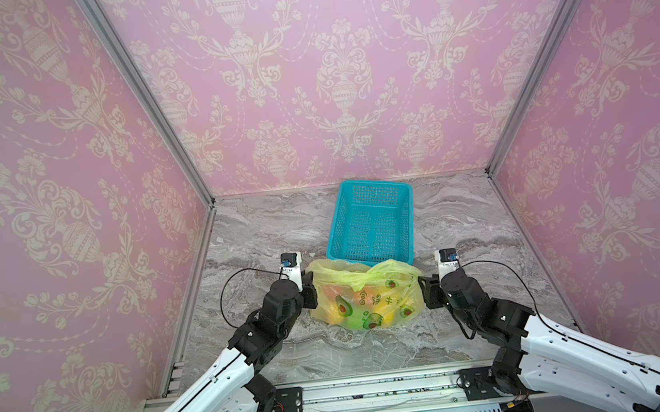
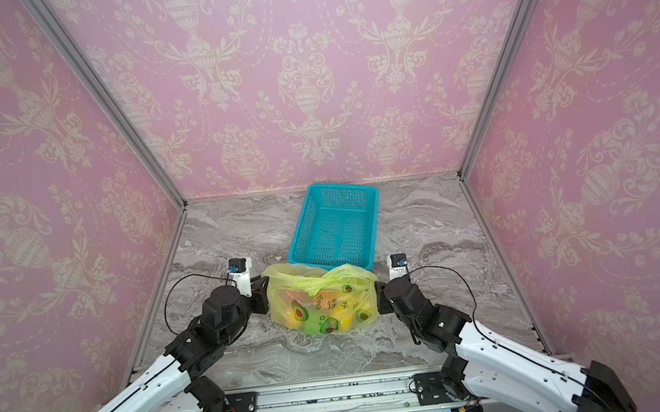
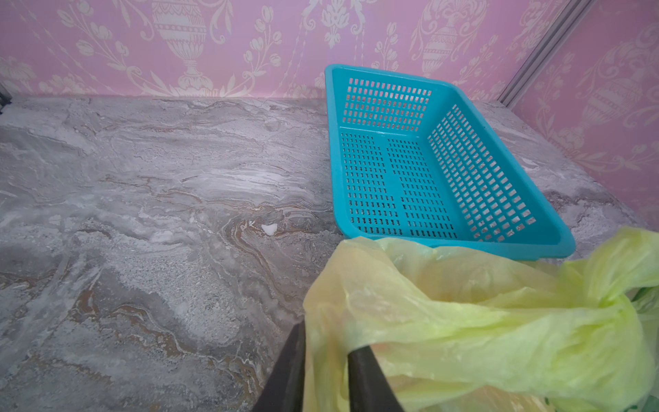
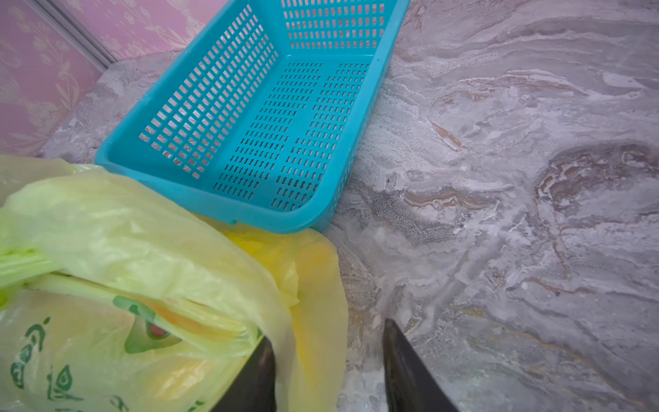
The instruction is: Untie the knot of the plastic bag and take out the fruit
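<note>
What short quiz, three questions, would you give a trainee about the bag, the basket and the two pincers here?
1. True or false: the plastic bag lies inside the turquoise basket.
2. What passes between the parted jaws of the left pincer? A) bag film B) basket rim C) nothing
3. Fill in: the right pincer stands ____ (open or shut).
Key: 1 false, the bag sits in front of the basket, at its near rim; 2 A; 3 open.
</note>
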`<state>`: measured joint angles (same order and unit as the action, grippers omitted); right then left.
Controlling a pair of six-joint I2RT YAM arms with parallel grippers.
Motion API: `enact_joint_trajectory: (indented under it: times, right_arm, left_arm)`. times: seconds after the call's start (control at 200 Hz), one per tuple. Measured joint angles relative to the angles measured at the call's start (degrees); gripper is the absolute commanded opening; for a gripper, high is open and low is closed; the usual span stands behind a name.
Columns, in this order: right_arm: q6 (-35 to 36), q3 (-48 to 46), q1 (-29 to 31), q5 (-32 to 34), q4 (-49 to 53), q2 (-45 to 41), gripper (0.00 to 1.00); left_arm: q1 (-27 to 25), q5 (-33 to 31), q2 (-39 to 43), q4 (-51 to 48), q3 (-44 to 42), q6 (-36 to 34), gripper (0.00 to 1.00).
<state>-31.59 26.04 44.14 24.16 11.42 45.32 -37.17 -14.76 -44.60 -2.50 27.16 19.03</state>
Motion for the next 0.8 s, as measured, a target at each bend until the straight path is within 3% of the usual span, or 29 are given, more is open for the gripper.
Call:
enact_joint_trajectory:
  times: [0.155,0.345,0.545,0.605,0.726,0.801]
  right_arm:
    - [4.61,2.43,3.87,-0.37,0.24,-0.15,0.65]
    - [8.35,6.54,8.15,0.17,-0.92,4.92,0.68]
    - [9.18,12.02,8.17,4.26,0.24,13.03,0.66]
    - [9.22,13.49,8.17,4.83,0.52,14.71,0.58]
    - [9.84,14.6,8.17,5.46,0.5,16.22,0.27]
    - [9.53,14.62,8.13,5.9,0.66,16.39,0.17]
  left_arm:
    - [0.11,1.73,1.73,0.09,-0.11,-0.57,0.62]
    - [-1.2,1.99,6.78,-0.59,-0.11,-2.25,0.73]
    - [-14.51,-3.63,9.99,-1.44,0.02,-8.35,0.79]
    - [-18.01,-4.87,8.26,-1.46,0.59,-10.51,0.79]
    - [-21.2,-6.71,-0.61,-1.88,4.2,-13.31,0.81]
    - [-22.16,-7.3,-6.43,-1.92,6.21,-14.38,0.84]
